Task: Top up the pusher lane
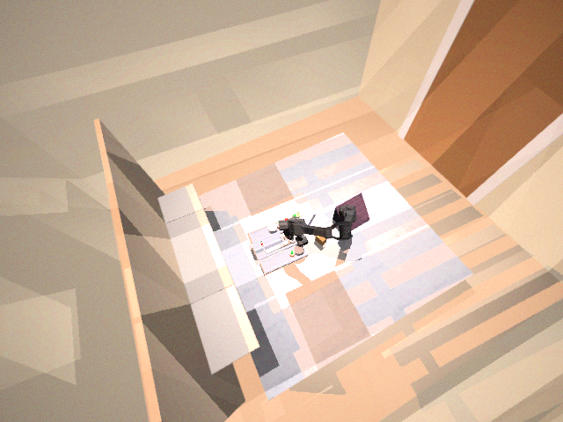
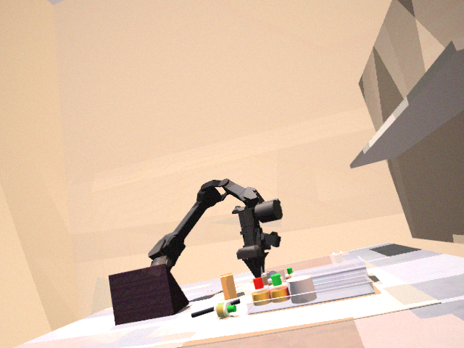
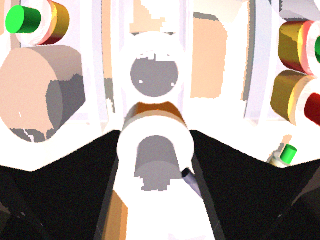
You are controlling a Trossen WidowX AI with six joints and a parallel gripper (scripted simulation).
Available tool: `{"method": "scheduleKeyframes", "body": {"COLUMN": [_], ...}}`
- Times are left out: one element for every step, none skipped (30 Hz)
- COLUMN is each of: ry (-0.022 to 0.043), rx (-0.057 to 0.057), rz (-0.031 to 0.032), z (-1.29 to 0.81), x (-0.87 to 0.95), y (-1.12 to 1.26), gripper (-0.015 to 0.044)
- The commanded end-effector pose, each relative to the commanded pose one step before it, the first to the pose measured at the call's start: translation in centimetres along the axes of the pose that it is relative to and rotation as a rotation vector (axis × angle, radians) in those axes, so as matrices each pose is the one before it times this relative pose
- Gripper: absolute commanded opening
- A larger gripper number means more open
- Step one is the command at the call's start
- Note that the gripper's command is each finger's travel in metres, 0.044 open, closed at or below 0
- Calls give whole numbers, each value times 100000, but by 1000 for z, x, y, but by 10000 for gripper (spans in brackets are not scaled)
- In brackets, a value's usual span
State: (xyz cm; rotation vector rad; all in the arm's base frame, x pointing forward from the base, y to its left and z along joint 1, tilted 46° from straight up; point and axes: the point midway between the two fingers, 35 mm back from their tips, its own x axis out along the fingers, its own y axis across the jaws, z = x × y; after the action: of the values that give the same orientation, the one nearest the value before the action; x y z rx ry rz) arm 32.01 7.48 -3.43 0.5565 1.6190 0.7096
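Note:
In the wrist view my gripper (image 3: 155, 136) is shut on a jar with an orange body, white collar and grey lid (image 3: 155, 155). Straight ahead of it a matching grey-lidded jar (image 3: 155, 78) stands in the middle lane (image 3: 158, 0), close to the held jar; I cannot tell whether they touch. In the exterior view the gripper (image 2: 260, 270) points down at the front end of the lane tray (image 2: 337, 285); the held jar is mostly hidden behind a red-lidded jar (image 2: 258, 283). In the top view the gripper (image 1: 290, 235) is over the tray's near end.
A red-lidded jar (image 3: 308, 102) and a green-lidded jar (image 2: 276, 280) (image 3: 300, 46) stand in the neighbouring lane. A wide pale cylinder (image 2: 301, 288) (image 3: 40, 94) stands on the other side. An orange box (image 2: 228, 286), a black rod (image 2: 204, 311) and a tipped green-lidded jar (image 2: 225, 309) (image 3: 286, 155) lie in front.

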Motion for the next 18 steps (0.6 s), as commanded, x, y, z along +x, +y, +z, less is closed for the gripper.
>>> {"method": "scheduleKeyframes", "body": {"ry": [-2676,-2,-2,-2,-2,-2,-2,-2,-2,-2,-2,-2,-2,-2,-2,-2,-2,-2], "rx": [-1858,-2,-2,-2,-2,-2,-2,-2,-2,-2,-2,-2,-2,-2,-2,-2,-2,-2], "rz": [87,0,0,0,0,0,0,0,0,0,0,0,0,0,0,0,0,0], "z": [1152,47,47,47,47,47,47,47,46,46,46,46,46,46,46,46,46,46], "x": [-523,-13,-13,-13,-13,-13,-13,-13,-13,-14,-14,-14,-14,-14,-14,-14,-14,-14], "y": [255,5,5,5,5,5,5,5,5,5,5,5,5,5,5,5,5,5], "gripper": [0,0,0,0,0,0,0,0,0,0,0,0,0,0,0,0,0,0]}}
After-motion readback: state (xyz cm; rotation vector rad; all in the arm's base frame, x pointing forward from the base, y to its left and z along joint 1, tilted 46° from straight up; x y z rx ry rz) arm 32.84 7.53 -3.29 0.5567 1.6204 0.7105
